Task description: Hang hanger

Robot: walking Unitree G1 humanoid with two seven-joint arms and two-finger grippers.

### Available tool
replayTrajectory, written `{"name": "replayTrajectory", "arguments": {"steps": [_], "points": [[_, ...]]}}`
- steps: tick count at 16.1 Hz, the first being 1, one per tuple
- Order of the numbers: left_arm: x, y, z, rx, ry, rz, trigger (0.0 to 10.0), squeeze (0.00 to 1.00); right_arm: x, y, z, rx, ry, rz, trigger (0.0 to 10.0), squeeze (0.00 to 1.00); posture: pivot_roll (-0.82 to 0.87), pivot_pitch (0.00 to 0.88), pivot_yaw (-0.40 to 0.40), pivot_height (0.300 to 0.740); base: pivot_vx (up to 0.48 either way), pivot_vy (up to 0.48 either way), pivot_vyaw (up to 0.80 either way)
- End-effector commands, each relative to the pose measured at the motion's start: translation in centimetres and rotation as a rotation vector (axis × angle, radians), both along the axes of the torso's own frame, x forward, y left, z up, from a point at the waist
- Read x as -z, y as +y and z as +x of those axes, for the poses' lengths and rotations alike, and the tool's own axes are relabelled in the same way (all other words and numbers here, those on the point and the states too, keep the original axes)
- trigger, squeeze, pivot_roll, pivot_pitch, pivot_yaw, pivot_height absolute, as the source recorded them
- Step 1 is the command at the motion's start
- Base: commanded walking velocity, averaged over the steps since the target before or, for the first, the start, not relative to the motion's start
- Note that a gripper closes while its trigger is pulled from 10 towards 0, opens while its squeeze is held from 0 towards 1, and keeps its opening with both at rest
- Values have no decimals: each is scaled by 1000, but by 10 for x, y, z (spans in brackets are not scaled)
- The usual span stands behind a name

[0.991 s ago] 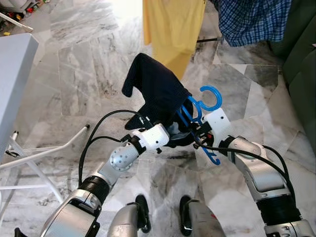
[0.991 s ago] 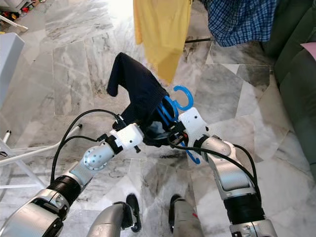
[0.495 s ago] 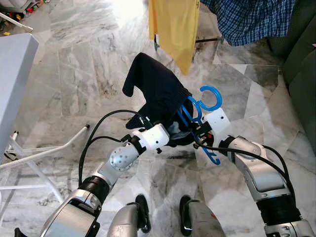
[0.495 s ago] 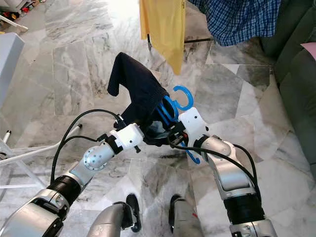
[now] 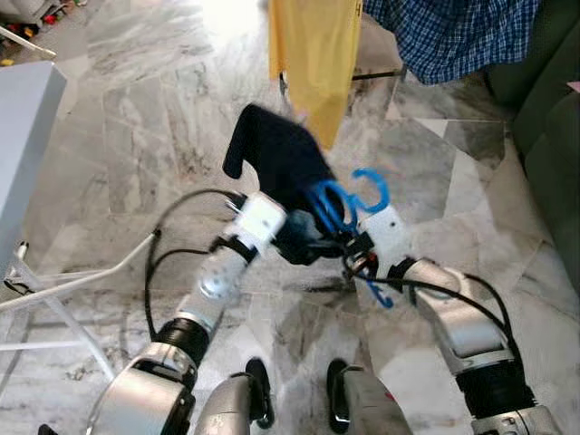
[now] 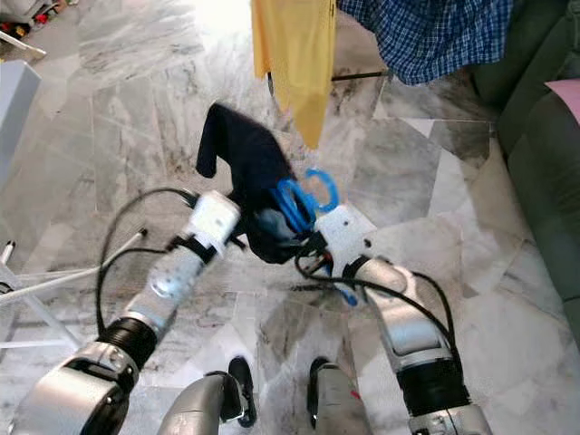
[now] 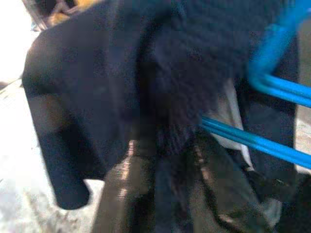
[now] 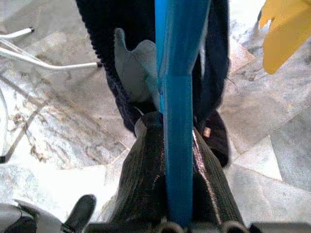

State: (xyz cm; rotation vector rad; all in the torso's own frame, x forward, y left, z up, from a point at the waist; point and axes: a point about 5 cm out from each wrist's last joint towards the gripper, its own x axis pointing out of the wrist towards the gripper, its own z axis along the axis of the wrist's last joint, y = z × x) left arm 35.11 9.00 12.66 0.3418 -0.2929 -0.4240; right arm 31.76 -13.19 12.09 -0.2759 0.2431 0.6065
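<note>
While the two arms meet at the middle of the frame, the blue hanger (image 8: 177, 111) runs between the right gripper (image 8: 170, 170)'s fingers (image 8: 141, 179), which squeeze it tight. The left gripper (image 5: 294, 237) is tucked into the dark sweater (image 5: 276, 159) on that hanger, and I cannot tell if its fingers are clenched.

Ahead of the raised arms a yellow garment (image 5: 314, 56) hangs just beyond the dark garment (image 5: 281, 163), and a blue plaid cloth (image 5: 453, 32) hangs to its right. A green sofa (image 5: 553, 127) closes the right side. Open marble floor (image 5: 154, 109) lies ahead-left, bounded by a white folding frame (image 5: 82, 272).
</note>
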Motion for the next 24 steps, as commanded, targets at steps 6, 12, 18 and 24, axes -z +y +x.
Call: {"name": "replayTrajectory", "arguments": {"steps": [6,12,18,24], "points": [[3,14,0,-56,52,-123,10000,1000,3,7,6,4,-35,-14,0,0,-119,236,9,740,0,0,0],[5,16,-11,65,53,-179,10000,1000,-4,8,19,56,-103,-33,0,0,-119,216,-10,740,0,0,0],[4,17,-7,-25,51,-189,10000,1000,-5,-2,19,78,-122,-42,0,0,-157,192,-25,740,0,0,0],[-1,19,-6,9,-12,-63,10000,1000,0,-8,12,44,-114,-68,0,0,-154,169,-41,740,0,0,0]]}}
